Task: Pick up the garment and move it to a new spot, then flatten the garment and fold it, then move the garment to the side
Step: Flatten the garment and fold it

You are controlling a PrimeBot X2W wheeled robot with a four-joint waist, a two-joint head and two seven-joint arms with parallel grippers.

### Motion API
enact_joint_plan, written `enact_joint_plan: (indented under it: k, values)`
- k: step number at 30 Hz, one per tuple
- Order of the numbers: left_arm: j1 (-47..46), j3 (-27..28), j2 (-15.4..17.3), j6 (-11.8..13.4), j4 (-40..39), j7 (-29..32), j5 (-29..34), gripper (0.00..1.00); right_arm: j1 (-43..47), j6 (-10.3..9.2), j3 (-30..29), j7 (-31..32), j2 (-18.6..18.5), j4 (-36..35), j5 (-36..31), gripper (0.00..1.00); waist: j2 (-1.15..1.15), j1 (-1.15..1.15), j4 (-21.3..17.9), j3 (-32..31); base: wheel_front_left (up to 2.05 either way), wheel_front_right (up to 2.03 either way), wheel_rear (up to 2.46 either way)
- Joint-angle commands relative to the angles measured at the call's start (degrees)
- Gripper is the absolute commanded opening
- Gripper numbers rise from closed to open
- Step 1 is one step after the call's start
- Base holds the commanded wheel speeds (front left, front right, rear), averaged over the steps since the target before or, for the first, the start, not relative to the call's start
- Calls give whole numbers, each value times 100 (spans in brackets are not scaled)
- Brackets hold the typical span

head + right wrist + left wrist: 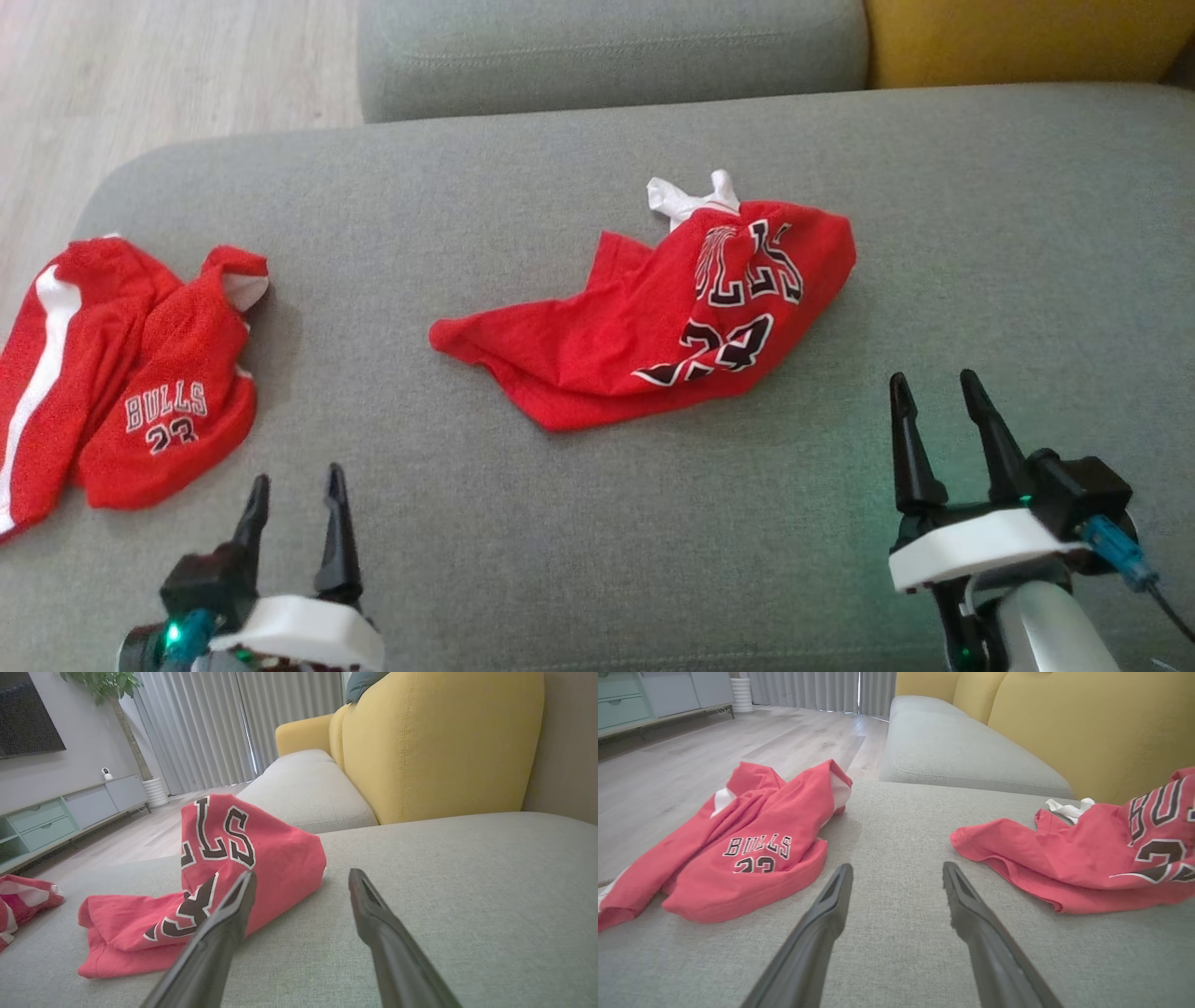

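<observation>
garment sits well inside sofa edges; left end effector, right end effector agape.

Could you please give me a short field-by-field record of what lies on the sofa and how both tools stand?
surface: grey sofa seat
centre: crumpled red jersey, unfolded, white trim at far end
left edge: second red garment, bunched, white stripe
left tool: open, empty, near the second garment, apart from it
right tool: open, empty, right of the jersey, not touching
behind: yellow backrest
</observation>
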Motion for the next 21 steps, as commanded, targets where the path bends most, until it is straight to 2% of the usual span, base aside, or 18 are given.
enact_joint_plan:
  k: [1,15,21]
  values:
    - [-301,141,-9,-18,-161,-45,-13,100,-190,43,164,-54,-11,-141,-23,100,0,0,27,47,0,0,0]
    - [-580,-213,-10,-53,-108,-45,-75,100,-656,43,380,-54,-11,-42,23,100,0,0,231,374,0,0,0]
    - [-739,-365,-10,-82,-86,-45,-107,100,-1835,43,609,132,-28,256,-119,100,0,0,386,554,0,0,0]
